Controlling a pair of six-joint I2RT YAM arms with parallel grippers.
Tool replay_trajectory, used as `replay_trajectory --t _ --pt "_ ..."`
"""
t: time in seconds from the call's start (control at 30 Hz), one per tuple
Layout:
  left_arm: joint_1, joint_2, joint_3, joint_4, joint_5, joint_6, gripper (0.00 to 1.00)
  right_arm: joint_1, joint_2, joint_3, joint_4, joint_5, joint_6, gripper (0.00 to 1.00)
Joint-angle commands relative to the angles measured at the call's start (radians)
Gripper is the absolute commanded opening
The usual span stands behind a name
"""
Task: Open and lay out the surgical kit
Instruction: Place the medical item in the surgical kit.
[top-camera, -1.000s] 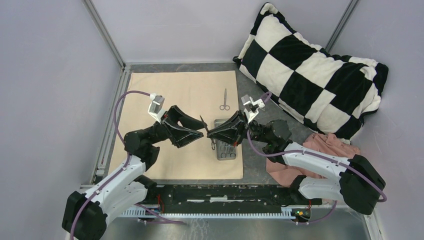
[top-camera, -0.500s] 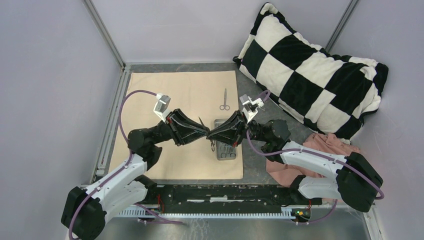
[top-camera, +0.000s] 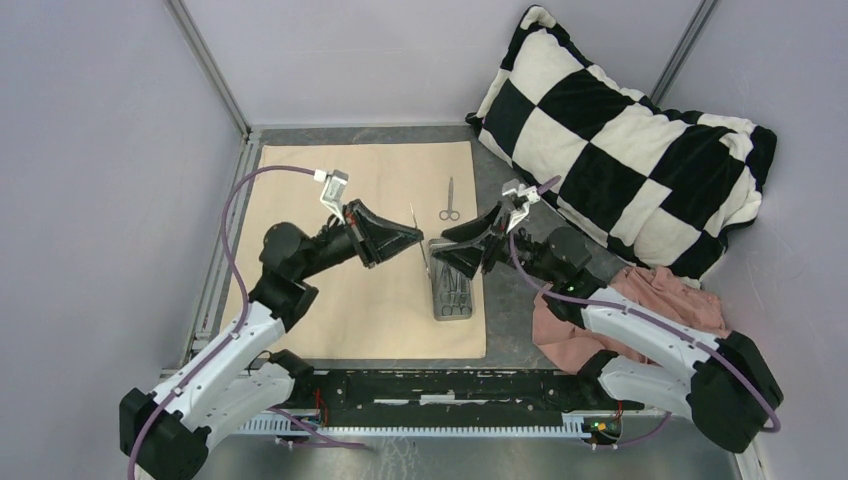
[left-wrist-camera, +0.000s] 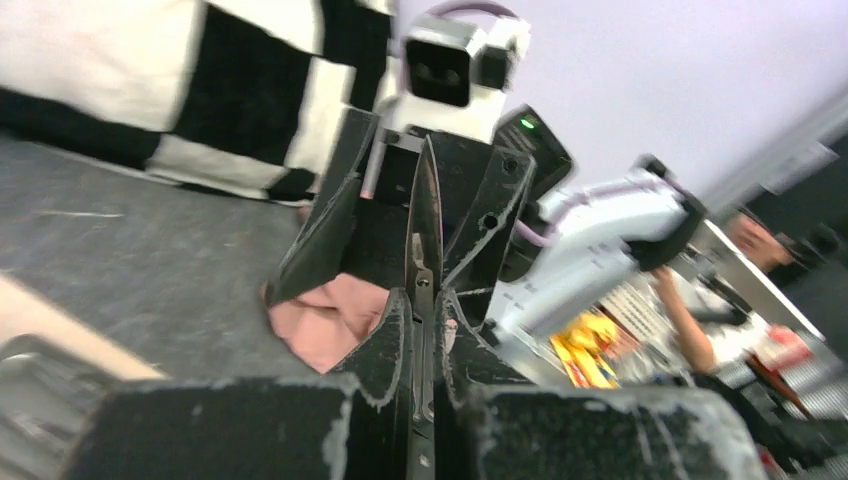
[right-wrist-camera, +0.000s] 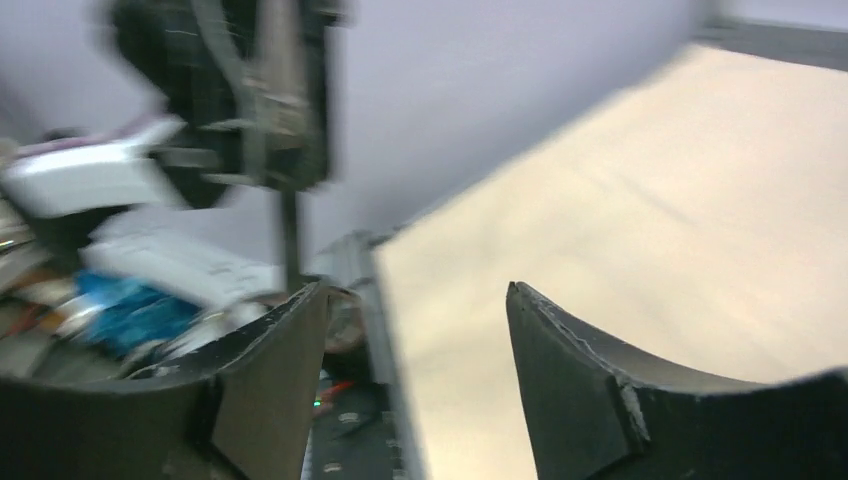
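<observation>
The beige cloth wrap (top-camera: 330, 190) lies spread flat over the left and middle of the table. It serves as the field on which the kit gets laid out.

Above its right part the left gripper (top-camera: 412, 240) has its jaws closed on a slim steel instrument (left-wrist-camera: 423, 230). It pinches the instrument near the pivot, with the blades running on past the fingertips. Gripped there, the piece hangs clear of the cloth, probably so it can be carried to a bare spot and set down straight. Its ring handles are not visible in the left wrist view, where the fingers cover them.

Further back, one pair of scissors (top-camera: 449, 200) already lies alone near the cloth's right edge, laid lengthwise as if in its final place.

The small grey metal tray (top-camera: 440, 312) sits on the cloth's near right corner. Several instruments lie inside it, tangled together too closely to count.

Over the tray's far end the right gripper (right-wrist-camera: 415, 300) stands with its jaws apart and nothing between them. It faces the left gripper from just beside it, which reads as its share of a handover being done. Its own view is badly motion-blurred, showing its own open fingers, cloth, the left arm and smeared background.

Right of the tray, the arm partly covers the pink cloth (top-camera: 665, 290), and the checkered pillow (top-camera: 620, 130) fills the far corner.
</observation>
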Motion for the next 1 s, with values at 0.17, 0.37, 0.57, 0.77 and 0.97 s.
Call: replay_trajectory --t 0.17,0.37,0.57,0.77,0.97 --pt "-0.004 0.322 0.385 -0.791 -0.583 0.340 0.02 -0.113 -0.138 0.063 -1.023 0.748 -0.486 0.93" --pt "-0.030 0.711 0.682 -0.924 -0.830 0.390 0.02 -0.115 -0.280 -0.012 -1.044 0.812 -0.527 0.96" --pt "-0.068 1.076 1.021 -1.086 -1.006 0.422 0.02 -0.117 -0.327 -0.022 -1.070 0.841 -0.563 0.97" --pt "-0.081 1.304 1.281 -1.239 -1.110 0.428 0.02 -0.119 -0.336 -0.031 -1.062 0.847 -0.576 0.97" --pt "-0.083 1.440 1.440 -1.294 -1.134 0.443 0.02 -0.125 -0.339 -0.042 -1.052 0.846 -0.581 0.98"
